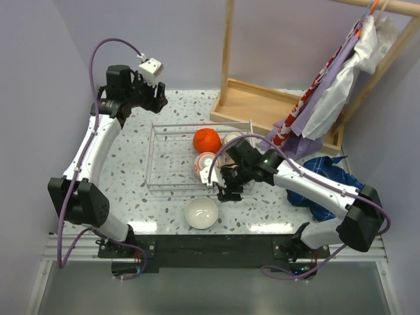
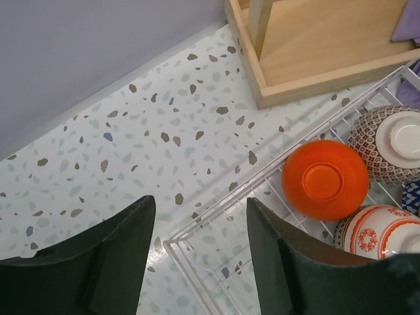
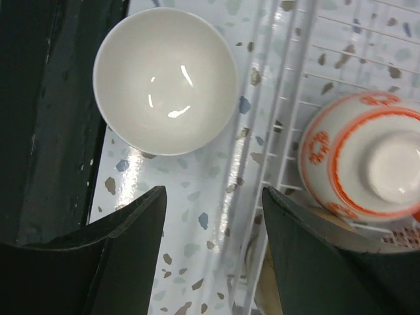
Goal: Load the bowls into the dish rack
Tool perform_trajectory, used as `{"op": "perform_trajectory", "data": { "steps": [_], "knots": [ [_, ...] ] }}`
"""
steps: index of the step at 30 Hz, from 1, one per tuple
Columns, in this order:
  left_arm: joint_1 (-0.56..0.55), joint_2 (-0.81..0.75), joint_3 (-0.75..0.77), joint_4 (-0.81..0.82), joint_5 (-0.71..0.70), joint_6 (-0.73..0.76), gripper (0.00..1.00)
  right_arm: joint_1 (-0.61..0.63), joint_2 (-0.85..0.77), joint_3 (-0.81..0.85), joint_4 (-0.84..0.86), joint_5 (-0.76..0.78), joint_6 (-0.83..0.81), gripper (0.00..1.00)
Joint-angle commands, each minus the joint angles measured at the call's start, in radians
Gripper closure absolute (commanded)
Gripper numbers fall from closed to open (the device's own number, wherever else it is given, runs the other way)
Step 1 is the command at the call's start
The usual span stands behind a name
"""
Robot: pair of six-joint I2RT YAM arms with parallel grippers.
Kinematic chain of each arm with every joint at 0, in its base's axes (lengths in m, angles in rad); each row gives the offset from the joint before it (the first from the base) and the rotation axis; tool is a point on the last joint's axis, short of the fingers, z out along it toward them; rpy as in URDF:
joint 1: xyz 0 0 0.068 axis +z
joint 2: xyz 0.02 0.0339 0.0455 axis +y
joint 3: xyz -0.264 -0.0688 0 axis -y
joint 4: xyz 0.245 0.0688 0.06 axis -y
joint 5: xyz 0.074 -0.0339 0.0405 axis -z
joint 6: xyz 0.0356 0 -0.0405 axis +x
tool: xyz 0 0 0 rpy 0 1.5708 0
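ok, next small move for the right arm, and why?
Probably shift the right pincer over the white bowl and lower onto its rim: the pincer is open and empty, and that bowl sits upright on the table, outside the dish rack.

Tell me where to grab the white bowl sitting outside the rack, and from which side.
Grip the rim, coming from above. The white bowl stands upright, mouth up, on the table beside the rack, so its thin rim is free: one finger inside, one outside. Its sides curve under, so a side grip would likely slip. The open right gripper is nearest.
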Motion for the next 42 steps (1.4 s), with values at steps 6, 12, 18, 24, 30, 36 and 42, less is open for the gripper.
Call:
{"op": "perform_trajectory", "data": {
  "steps": [6, 12, 18, 24, 30, 36, 42],
  "knots": [
    [0.004, -0.031, -0.006, 0.059, -0.04, -0.015, 0.37, 0.134, 0.097, 0.007, -0.012, -0.02, -0.173, 0.37],
    [0.005, -0.072, -0.054, 0.061, -0.043, -0.016, 0.37, 0.191, 0.158, 0.004, -0.013, -0.043, -0.188, 0.39],
    [0.005, -0.114, -0.113, 0.064, -0.046, -0.01, 0.37, 0.209, 0.193, 0.011, -0.074, -0.046, -0.259, 0.42],
    [0.007, -0.155, -0.149, 0.062, -0.063, -0.005, 0.37, 0.235, 0.212, -0.019, -0.047, -0.034, -0.244, 0.46],
    [0.013, -0.219, -0.198, 0.057, -0.066, -0.001, 0.37, 0.291, 0.222, -0.065, 0.085, 0.047, -0.197, 0.6],
    [0.037, -0.308, -0.232, 0.041, -0.064, 0.004, 0.37, 0.326, 0.288, 0.025, 0.018, 0.073, -0.191, 0.95],
    [0.044, -0.403, -0.252, 0.022, -0.055, -0.004, 0.37, 0.375, 0.275, 0.229, -0.223, 0.031, -0.151, 1.0]
  ]
}}
